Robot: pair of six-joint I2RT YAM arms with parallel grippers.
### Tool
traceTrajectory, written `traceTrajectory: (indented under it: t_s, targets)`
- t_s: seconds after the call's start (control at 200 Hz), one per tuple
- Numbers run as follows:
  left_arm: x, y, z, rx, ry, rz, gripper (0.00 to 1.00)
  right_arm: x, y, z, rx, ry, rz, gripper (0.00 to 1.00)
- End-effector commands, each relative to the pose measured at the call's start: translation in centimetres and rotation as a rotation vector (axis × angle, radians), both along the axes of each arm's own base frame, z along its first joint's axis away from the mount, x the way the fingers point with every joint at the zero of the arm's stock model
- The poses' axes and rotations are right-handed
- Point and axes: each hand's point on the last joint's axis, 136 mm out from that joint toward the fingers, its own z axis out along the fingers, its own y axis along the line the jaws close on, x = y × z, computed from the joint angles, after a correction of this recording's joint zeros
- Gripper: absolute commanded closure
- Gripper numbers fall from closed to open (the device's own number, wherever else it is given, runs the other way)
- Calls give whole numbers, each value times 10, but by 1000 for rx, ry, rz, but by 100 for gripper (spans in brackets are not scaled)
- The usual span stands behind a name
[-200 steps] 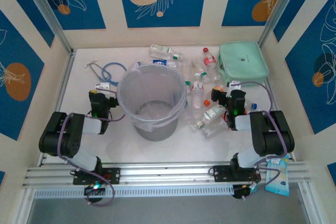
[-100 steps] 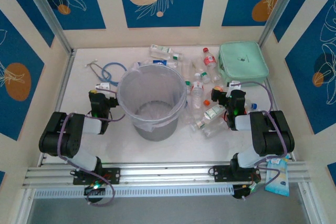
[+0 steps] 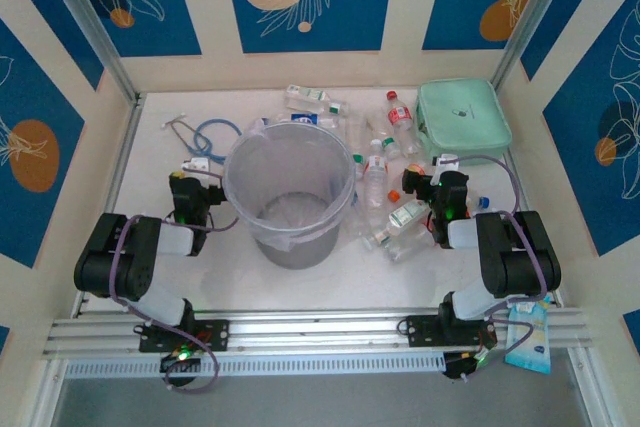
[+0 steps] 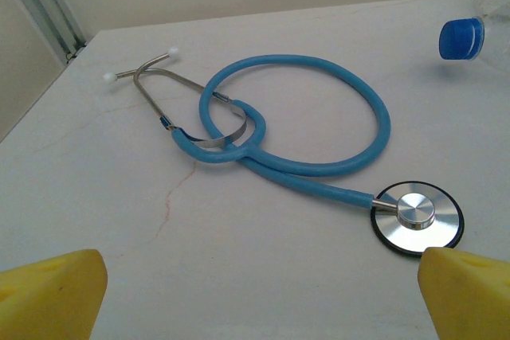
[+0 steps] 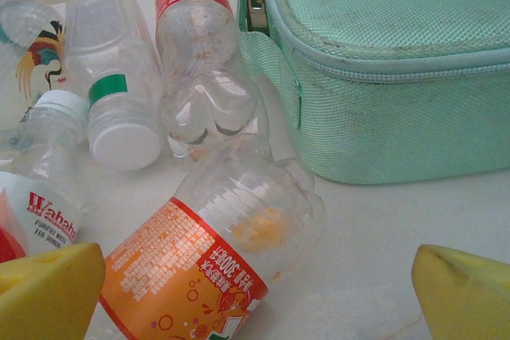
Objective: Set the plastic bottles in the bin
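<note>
nothing has shifted over the last second: both arms sit as they did and the bottles lie where they were. your left gripper (image 3: pixel 188 184) is low over the table just left of the bin (image 3: pixel 226 177), its yellow fingers (image 4: pixel 48 296) spread wide with nothing between them. ahead of it lies a blue stethoscope (image 4: pixel 319 117), and a blue-capped bottle (image 4: pixel 460 38) shows at the right edge of that wrist view. your right gripper (image 3: pixel 440 184) is also wide open and holds nothing. an orange-label bottle (image 5: pixel 215 260) lies on its side between its spread fingertips, ungripped. beyond that, a red-label bottle (image 5: pixel 199 61) lies just beside the mint-green case (image 5: pixel 382 77), with a white-capped bottle (image 5: pixel 119 109) on its left. the bin stands upright between the two arms. the plastic bottles (image 3: pixel 385 182) lie scattered on the table to its right and along its far side.
</note>
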Motion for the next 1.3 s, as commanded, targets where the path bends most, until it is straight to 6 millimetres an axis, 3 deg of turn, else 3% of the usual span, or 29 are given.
traceTrajectory:
  t_s: [0.0,0.23,0.38,0.495,0.62,0.68,0.805,0.931,1.026,1.181,1.291]
  targets:
    - [0,3,-1,2,1,2,0,8,3,14,10,-40,23,1]
    - [0,5,3,5,1,15,0,8,5,15,7,-46,37,1]
    - [-9,21,34,5,-6,112,1,10,5,27,-10,3,17,1]
    - [-22,37,50,-16,6,216,1,6,7,51,12,93,0,1]
    - [-40,51,71,-51,27,314,0,-14,9,80,22,117,-24,1]
    - [-51,59,82,-66,39,369,0,-30,1,92,69,141,-94,1]
    - [-72,70,118,-96,39,451,0,-80,-25,90,197,350,-319,1]
    - [-77,58,171,-124,67,377,3,-119,-21,76,271,556,-358,1]
    - [-78,45,208,-147,120,300,4,-137,-13,66,331,668,-367,0]
    - [-77,4,258,-278,105,91,13,-150,5,37,432,776,-340,7]
    - [-76,-39,276,-312,115,-94,18,-155,12,19,474,832,-332,9]
